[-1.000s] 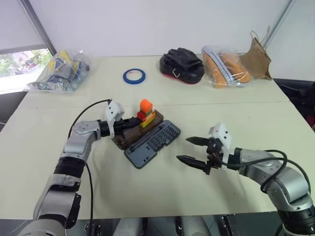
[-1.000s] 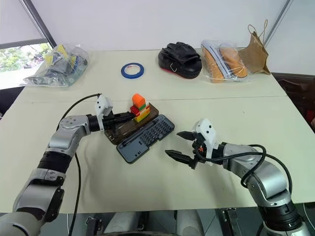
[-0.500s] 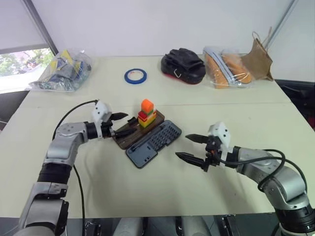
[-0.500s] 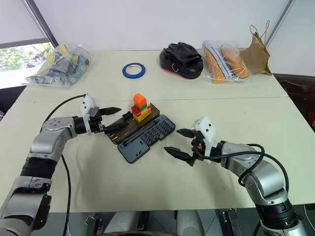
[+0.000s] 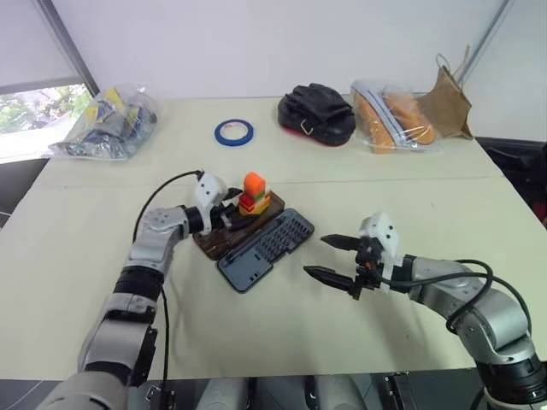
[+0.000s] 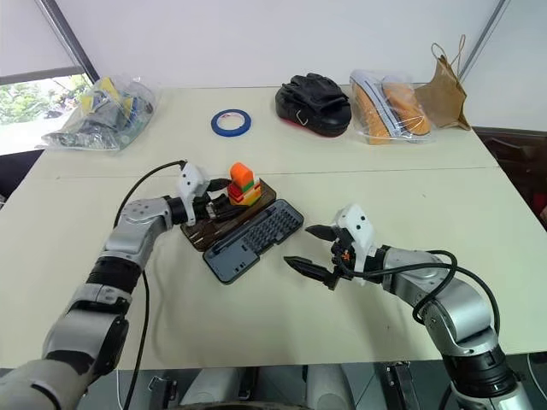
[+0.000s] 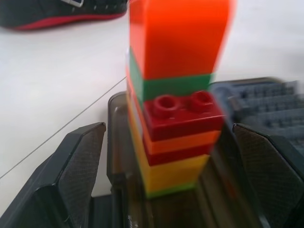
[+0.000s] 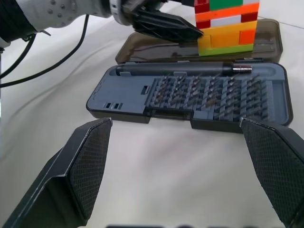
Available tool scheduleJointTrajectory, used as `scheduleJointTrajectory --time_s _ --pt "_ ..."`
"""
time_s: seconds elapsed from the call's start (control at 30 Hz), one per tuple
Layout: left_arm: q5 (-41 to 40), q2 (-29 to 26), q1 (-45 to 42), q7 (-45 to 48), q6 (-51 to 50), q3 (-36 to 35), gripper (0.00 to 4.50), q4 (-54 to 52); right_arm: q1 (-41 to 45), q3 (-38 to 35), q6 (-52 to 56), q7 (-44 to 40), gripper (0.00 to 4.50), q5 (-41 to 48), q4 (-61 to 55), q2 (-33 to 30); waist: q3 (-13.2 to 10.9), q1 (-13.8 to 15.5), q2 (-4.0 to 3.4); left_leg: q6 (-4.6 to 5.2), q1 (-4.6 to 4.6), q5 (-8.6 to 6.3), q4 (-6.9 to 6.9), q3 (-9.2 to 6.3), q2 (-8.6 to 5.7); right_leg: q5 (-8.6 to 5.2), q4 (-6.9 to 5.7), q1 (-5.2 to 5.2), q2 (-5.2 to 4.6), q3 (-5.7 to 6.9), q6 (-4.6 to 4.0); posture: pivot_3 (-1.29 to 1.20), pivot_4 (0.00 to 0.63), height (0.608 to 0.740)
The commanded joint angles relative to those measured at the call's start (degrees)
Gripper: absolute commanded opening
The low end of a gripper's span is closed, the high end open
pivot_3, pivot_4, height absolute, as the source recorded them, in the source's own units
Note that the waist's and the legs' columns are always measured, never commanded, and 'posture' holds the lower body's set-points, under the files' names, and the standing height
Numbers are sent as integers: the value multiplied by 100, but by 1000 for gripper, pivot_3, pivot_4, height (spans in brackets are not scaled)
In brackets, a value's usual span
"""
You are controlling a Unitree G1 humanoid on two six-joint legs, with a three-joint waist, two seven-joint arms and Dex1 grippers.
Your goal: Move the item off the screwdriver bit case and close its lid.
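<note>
Block stack (image 5: 254, 194): upright on dark brown lid (image 5: 224, 237) of open bit case (image 5: 254, 239), mid-worktop. Left pincer (image 7: 161, 175): spread wide, straddling stack, ungripped. Right pincer (image 5: 336, 260): wide, empty. Pending: removal, closing.

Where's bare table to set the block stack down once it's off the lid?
Bare table runs between the tape ring, the black pouch and the case; more lies left of the left gripper. It is crowded between the case and the right gripper, and along the far edge with the bags.
</note>
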State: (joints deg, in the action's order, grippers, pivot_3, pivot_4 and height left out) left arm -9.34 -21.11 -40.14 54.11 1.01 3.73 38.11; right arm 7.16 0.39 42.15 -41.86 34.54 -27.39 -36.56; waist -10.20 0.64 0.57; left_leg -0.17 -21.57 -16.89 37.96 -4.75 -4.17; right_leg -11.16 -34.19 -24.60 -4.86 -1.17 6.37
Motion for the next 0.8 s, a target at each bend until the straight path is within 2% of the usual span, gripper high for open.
scheduleJointTrajectory --time_s 0.03,0.17,0.2,0.4,0.53,0.67,0.8 --pt "180 59 -329 -161 422 -26 3569 450 -16 -79 -28 90 4500 63 -307 41 0 0 0 0 -1 0 0 0 0 0 0 0 1 1 0 0 150 740" --pt "185 93 -456 -210 573 -117 1573 762 -49 -88 -27 149 4500 91 -342 41 0 0 1 0 0 0 1 -1 1 1 -1 0 2 0 1 0 150 740" --pt "170 104 -461 -209 574 -131 1288 791 -50 -84 -25 155 4500 96 -346 41 0 -1 1 0 0 0 1 0 1 1 -1 0 2 0 2 0 150 740" --pt "-256 215 -448 -70 196 -407 1328 452 16 -48 -32 126 4500 89 -294 25 0 3 1 0 0 0 3 -1 0 2 -2 0 2 0 3 0 150 740" --pt "-973 118 -466 -170 -710 -949 1328 -483 25 -28 -21 63 4500 103 -289 -6 -3 -9 6 0 -2 0 5 -3 2 2 -4 -1 3 1 3 0 150 740" --pt "-1286 -389 -232 -729 -1410 -1534 1328 -1509 112 28 -45 -3 4500 159 -251 88 -3 -66 5 0 -1 0 5 -3 4 2 -9 -3 5 -2 3 0 150 740" --pt "-742 -1091 216 -1669 -1191 -1941 1328 -1575 467 41 17 59 4500 398 -207 437 0 -175 -1 -3 17 2 -3 -1 8 2 -16 -3 14 -14 3 0 150 740"
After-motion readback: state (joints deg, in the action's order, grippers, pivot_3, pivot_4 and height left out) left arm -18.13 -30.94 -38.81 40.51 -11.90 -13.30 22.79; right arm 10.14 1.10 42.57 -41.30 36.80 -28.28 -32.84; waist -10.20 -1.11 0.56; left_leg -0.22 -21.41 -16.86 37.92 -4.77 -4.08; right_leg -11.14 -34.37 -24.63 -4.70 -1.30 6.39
